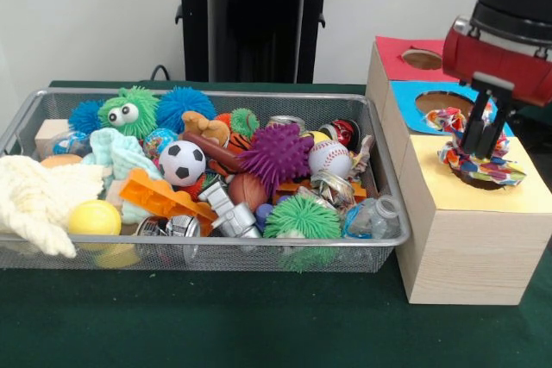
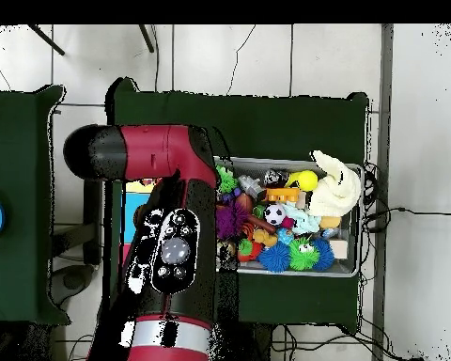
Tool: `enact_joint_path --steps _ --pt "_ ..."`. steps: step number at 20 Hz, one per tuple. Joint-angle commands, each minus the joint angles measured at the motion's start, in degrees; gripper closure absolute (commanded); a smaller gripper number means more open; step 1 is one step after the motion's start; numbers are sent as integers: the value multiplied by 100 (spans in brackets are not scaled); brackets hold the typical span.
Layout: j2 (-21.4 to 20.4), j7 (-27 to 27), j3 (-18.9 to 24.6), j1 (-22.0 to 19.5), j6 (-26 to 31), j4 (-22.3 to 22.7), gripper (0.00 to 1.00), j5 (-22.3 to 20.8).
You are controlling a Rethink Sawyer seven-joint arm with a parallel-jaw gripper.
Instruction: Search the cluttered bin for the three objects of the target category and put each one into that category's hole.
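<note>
The wire mesh bin [image 1: 207, 93] lies on the green table, full of toys, balls and cloths; it also shows in the overhead view [image 2: 357, 169]. To its right stand three wooden boxes with holes in their tops. My gripper [image 1: 479, 149] hangs over the hole of the yellow-topped box [image 1: 431, 191]. It is shut on a colourful patterned cloth [image 1: 483, 171], whose lower part sits in that hole. In the overhead view my arm [image 2: 173, 244] hides the gripper and most of the boxes.
Behind the yellow-topped box stand a blue-topped box [image 1: 410, 96] and a red-topped box [image 1: 395, 59]. The bin holds a soccer ball [image 1: 182, 162], a purple spiky ball [image 1: 278, 154], a baseball [image 1: 329, 159], a white knit cloth [image 1: 34, 200] and a yellow ball [image 1: 94, 217]. The pedestal [image 1: 250, 15] stands behind.
</note>
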Motion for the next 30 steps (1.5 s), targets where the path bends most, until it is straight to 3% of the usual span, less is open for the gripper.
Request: enact_joint_path --steps 1,8,22,30 --pt "394 46 123 -27 -375 3 100 -577" --pt "209 -398 377 -209 -388 229 100 -742" --pt "-87 -278 586 -230 -250 598 100 -792" --pt "-29 -12 597 -125 -222 585 100 -715"
